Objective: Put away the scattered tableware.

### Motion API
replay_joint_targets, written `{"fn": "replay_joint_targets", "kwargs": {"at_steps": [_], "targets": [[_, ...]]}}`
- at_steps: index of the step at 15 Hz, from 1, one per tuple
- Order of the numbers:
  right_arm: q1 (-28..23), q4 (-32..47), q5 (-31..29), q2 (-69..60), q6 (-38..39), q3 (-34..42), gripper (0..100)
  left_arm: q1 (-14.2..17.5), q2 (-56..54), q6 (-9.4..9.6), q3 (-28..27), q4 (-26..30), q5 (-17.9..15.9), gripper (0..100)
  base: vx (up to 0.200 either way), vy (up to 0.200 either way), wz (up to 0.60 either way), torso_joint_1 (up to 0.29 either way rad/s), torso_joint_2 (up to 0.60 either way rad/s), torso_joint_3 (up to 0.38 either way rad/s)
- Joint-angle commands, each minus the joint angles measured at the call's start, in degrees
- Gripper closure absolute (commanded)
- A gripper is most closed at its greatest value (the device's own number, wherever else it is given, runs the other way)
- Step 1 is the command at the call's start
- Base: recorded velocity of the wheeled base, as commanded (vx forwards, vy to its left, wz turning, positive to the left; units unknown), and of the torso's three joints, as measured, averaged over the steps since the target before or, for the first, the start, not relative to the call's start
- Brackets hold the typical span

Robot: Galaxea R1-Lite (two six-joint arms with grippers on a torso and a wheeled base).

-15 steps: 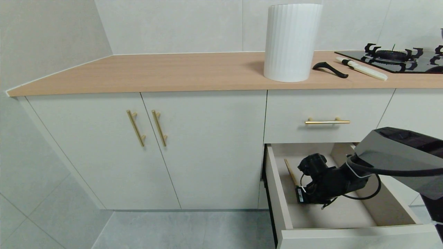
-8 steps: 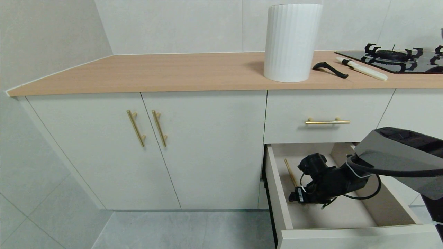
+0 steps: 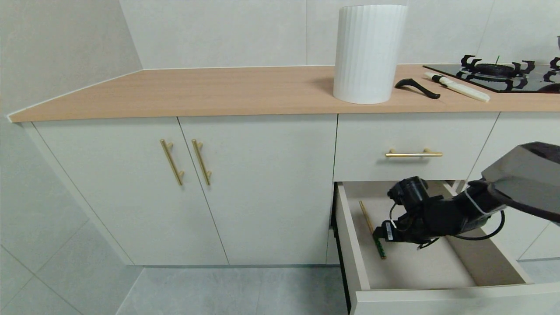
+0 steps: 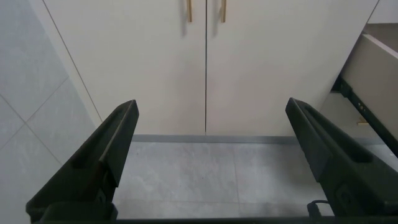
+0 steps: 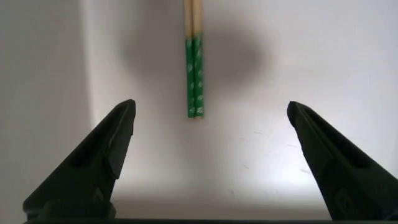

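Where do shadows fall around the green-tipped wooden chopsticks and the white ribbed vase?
Right wrist view: a soft dark shadow spreads on the pale drawer floor around the green-tipped wooden chopsticks; head view: the white ribbed vase casts a faint shadow leftward on the wooden countertop.

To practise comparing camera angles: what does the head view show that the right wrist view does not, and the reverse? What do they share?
Head view adds: the worktop, the white jar, the knife, the stove and the cupboard doors. Right wrist view adds: the right gripper seen wide open, and the pattern on the green ends of the chopsticks. Both: the chopsticks lying loose in the open drawer.
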Motion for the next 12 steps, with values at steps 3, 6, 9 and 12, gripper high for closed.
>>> {"fn": "replay_joint_targets", "kwargs": {"at_steps": [3,6,9,12], "targets": [[-4.36,-0.12,-0.52,-16.94,-3.97,2.96,0,0.02,0.0,-0.01,0.0,0.0,0.04,0,0.0,0.0,0.0,0.0,0.0,0.0],[-5.68,0.05,-0.52,-23.35,-4.32,3.4,0,0.02,0.0,-0.01,0.0,0.0,0.04,0,0.0,0.0,0.0,0.0,0.0,0.0],[-5.68,-0.04,-0.52,-26.52,-5.64,4.19,0,0.02,0.0,-0.01,0.0,0.0,0.04,0,0.0,0.0,0.0,0.0,0.0,0.0],[-5.68,-0.3,-0.6,-26.61,-5.73,4.19,0,0.02,0.0,-0.01,0.0,0.0,0.04,0,0.0,0.0,0.0,0.0,0.0,0.0]]}}
